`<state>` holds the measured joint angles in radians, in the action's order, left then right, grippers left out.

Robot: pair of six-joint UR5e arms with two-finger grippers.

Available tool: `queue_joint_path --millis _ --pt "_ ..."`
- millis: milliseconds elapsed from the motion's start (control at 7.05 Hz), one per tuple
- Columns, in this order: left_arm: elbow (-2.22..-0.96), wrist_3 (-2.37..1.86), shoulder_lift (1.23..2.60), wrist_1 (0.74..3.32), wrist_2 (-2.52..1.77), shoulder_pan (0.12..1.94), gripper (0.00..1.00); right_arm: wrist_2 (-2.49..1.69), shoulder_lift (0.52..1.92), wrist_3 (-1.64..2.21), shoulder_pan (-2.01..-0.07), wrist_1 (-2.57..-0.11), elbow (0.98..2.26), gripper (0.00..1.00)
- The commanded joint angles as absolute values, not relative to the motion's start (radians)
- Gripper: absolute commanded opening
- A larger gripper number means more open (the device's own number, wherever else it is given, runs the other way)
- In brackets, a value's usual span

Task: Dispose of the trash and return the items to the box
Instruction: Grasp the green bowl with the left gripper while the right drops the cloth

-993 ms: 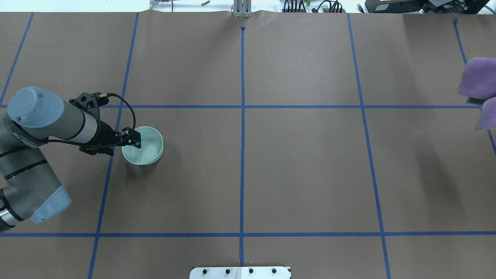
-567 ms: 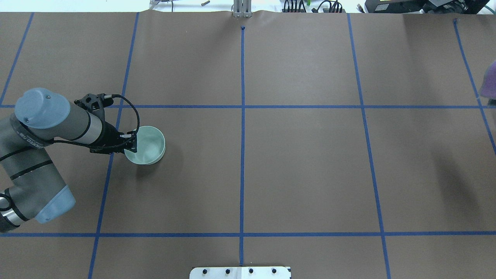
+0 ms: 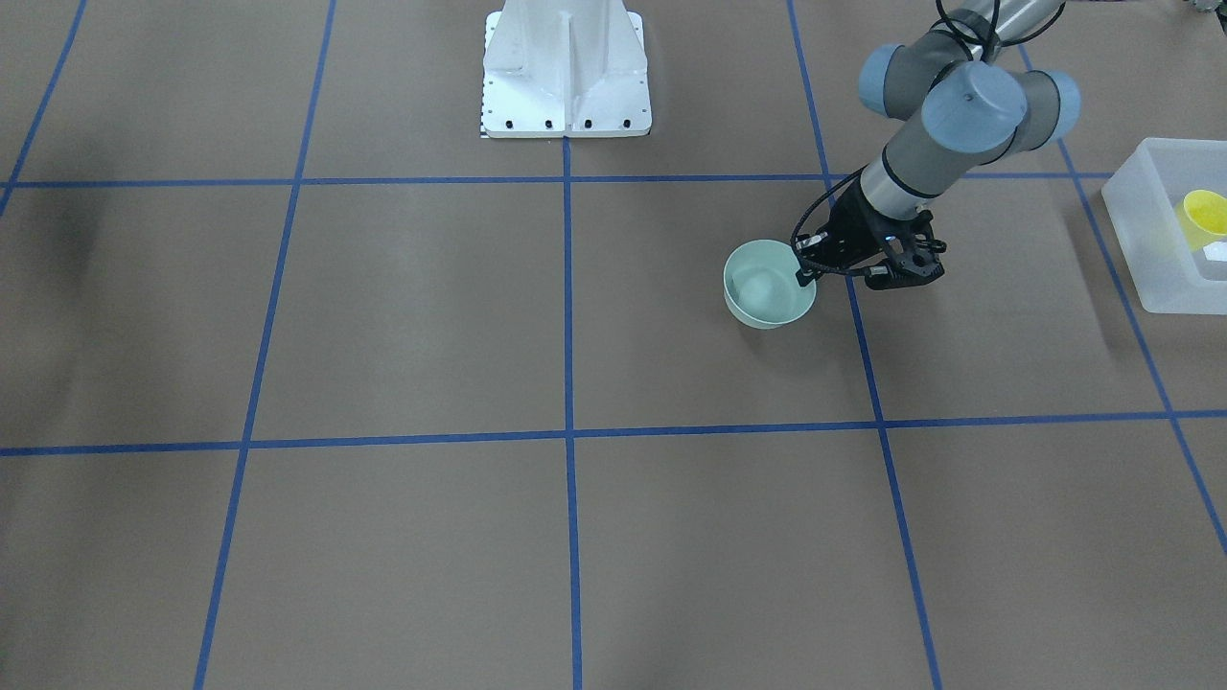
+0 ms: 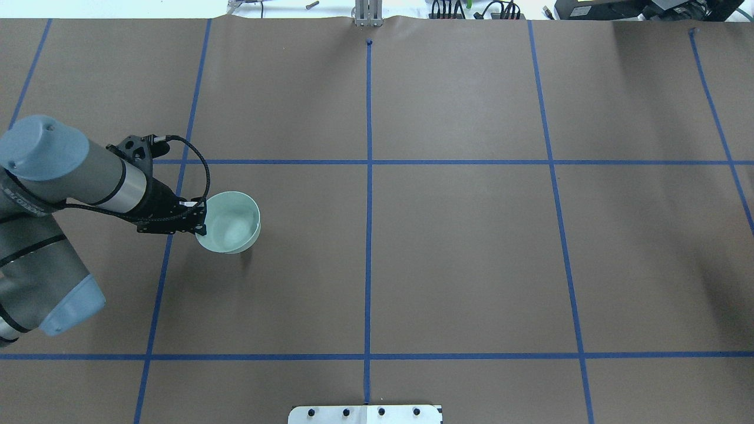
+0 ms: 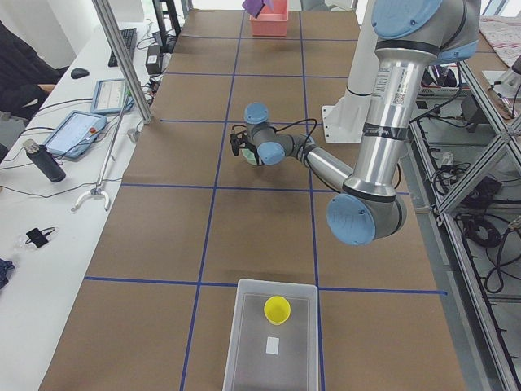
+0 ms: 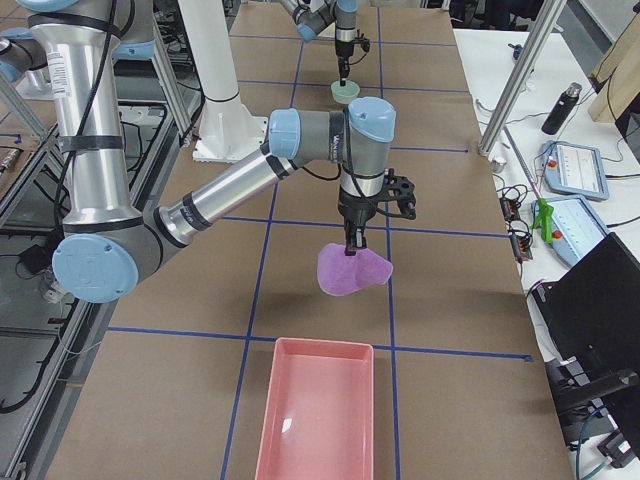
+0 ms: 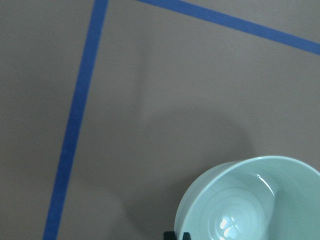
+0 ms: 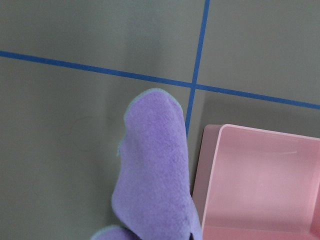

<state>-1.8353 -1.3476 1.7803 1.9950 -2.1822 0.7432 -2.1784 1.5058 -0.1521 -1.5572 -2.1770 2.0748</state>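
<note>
Two robot arms, left (image 4: 65, 176) and right (image 6: 230, 190), are reaching over one counter (image 4: 471, 247); also showing are one mint-green bowl (image 4: 232, 224), one yellow cup (image 5: 277, 309), one purple cloth (image 6: 352, 270); two bins, one frosted-white bin (image 5: 248, 358), one pink bin (image 6: 320, 430).

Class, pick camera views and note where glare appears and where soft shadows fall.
Left wrist view: small white glare spots inside the pale mint-green round plastic bowl, with a soft shadow on the brown paper table cover beside it. Front-facing view: a broad, blurred dark patch near the cover's left edge. Overhead view: the strip past the table's far edge is washed out white.
</note>
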Motion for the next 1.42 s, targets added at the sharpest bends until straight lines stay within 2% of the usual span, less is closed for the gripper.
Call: queue_joint_path --millis 0,142,567,851,993,1276 --pt "-1.937 -1.326 1.779 1.878 -2.291 0.898 0.00 -2.177 1.525 -0.309 -1.638 -2.174 1.979 0.00" --pt "-1.925 -1.243 1.776 1.875 -2.366 0.975 0.00 -2.174 1.522 -0.380 -1.679 -2.148 1.904 0.00" --pt "-1.901 -0.764 1.726 1.647 -2.398 1.208 0.00 -2.177 1.557 -0.434 -1.735 -1.807 1.566 0.00" --pt "-1.887 -0.517 1.662 1.579 -2.398 1.322 0.00 -2.166 1.598 -0.433 -1.744 -1.772 1.543 0.01" --pt "-1.850 -0.388 1.623 1.578 -2.399 1.391 0.00 -2.166 1.603 -0.433 -1.747 -1.772 1.557 0.99" --pt "-1.725 -0.112 1.585 1.577 -2.398 1.555 0.00 -2.175 1.623 -0.414 -1.755 -1.702 1.584 1.00"
